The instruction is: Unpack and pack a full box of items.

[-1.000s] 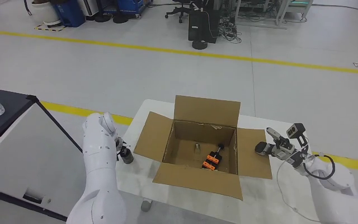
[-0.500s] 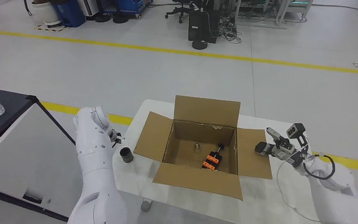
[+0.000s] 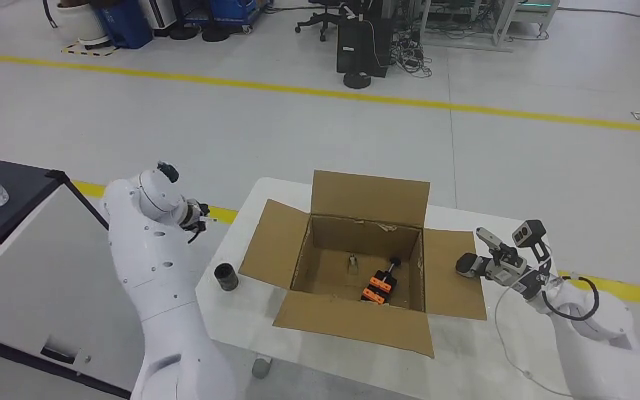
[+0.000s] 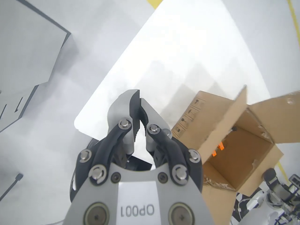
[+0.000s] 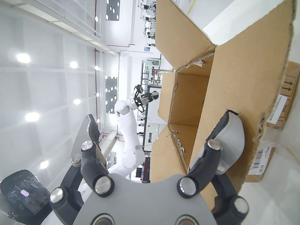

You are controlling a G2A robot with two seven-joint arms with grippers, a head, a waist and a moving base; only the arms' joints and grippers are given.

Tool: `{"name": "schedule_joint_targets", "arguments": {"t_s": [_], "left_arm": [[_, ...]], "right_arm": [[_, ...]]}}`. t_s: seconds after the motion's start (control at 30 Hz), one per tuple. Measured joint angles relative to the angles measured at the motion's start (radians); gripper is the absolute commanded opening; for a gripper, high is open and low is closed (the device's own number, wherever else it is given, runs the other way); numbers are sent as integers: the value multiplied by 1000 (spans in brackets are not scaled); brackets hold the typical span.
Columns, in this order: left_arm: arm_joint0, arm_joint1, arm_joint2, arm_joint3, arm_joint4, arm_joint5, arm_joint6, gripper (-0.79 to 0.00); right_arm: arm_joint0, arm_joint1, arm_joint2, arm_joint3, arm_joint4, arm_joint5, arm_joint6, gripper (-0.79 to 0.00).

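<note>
The white counter (image 3: 232, 308) carries the open cardboard box (image 3: 368, 198), with all four flaps folded outward. My left arm is raised beyond the counter's left end. Its tool (image 4: 138, 100) has the fingers pressed together with nothing between them, and it hangs well apart from the box. My right tool (image 5: 159, 115) sits at the box's right side with its fingers spread wide and nothing in them. One finger (image 5: 230, 127) is close against the right flap. From the wrist view I can't tell whether it touches the cardboard or is just shy of it. A short black cylinder (image 3: 227, 277) stands on the counter just beside the left flap, clear of the left tool. On the box floor, toward the right wall, lies an orange-and-black item (image 3: 377, 286), with a small pale piece (image 3: 352, 264) near it.
</note>
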Motion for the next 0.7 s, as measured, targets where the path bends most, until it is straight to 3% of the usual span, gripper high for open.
{"name": "schedule_joint_targets", "arguments": {"t_s": [0.23,0.5,0.53,0.7], "left_arm": [[36,-26,160,-130,-193,-18,0,-785],[95,-16,337,-211,-332,13,0,-785],[103,-12,365,-213,-352,17,0,-394],[110,-4,404,-218,-377,20,0,-394]], "right_arm": [[0,0,0,0,0,0,0,0],[0,0,0,0,0,0,0,0],[0,0,0,0,0,0,0,0],[0,0,0,0,0,0,0,0]]}}
